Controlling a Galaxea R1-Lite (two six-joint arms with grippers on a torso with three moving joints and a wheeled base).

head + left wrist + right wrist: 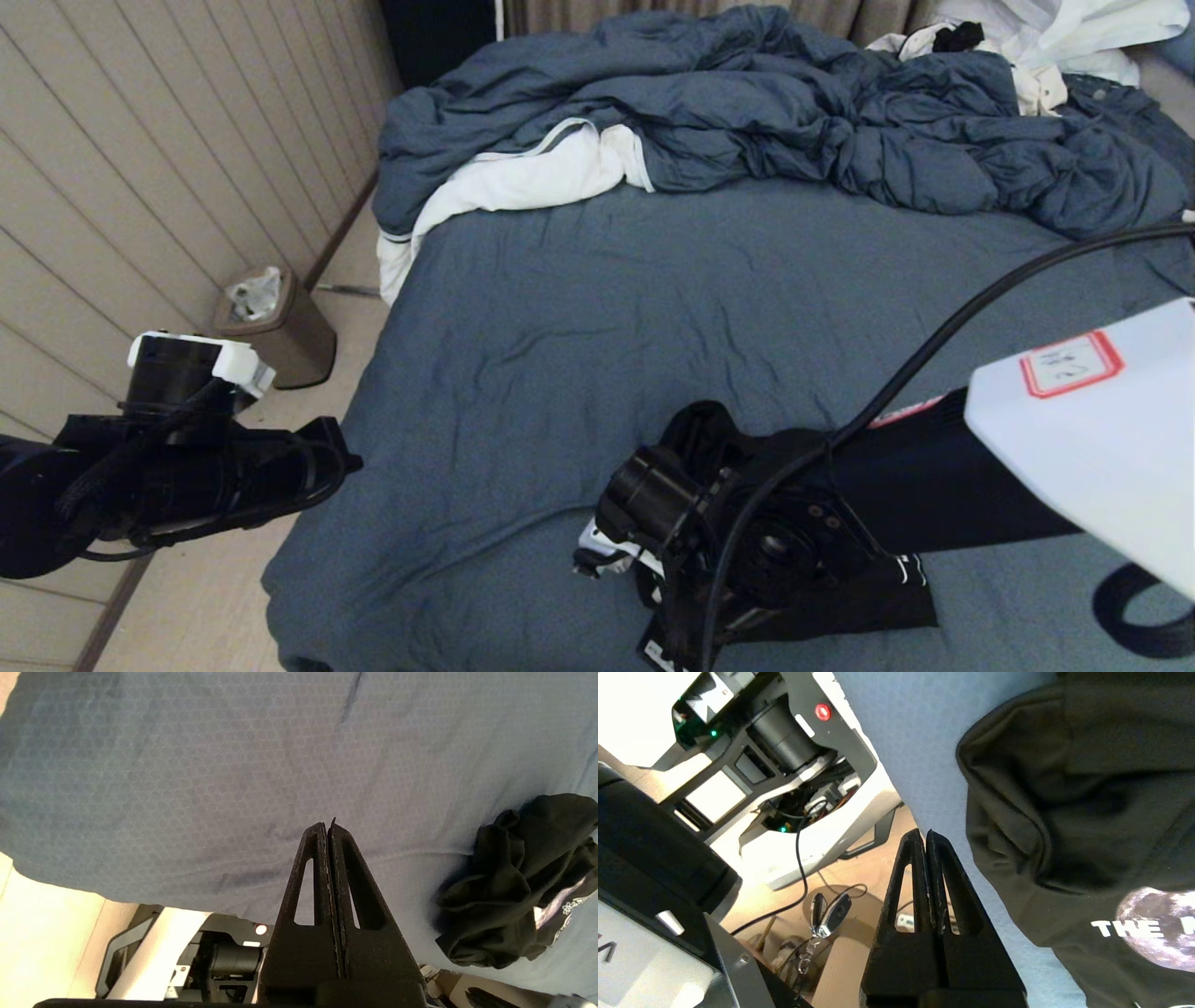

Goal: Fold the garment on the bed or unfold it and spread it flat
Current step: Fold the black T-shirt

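Note:
The black T-shirt lies crumpled near the front edge of the bed, mostly hidden under my right arm. In the right wrist view its grey moon print and white lettering face up. My right gripper is shut and empty, just beside the shirt at the bed's front edge. My left gripper hangs by the bed's left edge. It is shut with nothing in it, well apart from the bunched shirt.
A rumpled blue duvet with white lining fills the far end, with a white clothes pile at the far right. A brown bin stands on the floor by the panelled wall. My base and keys lie below the front edge.

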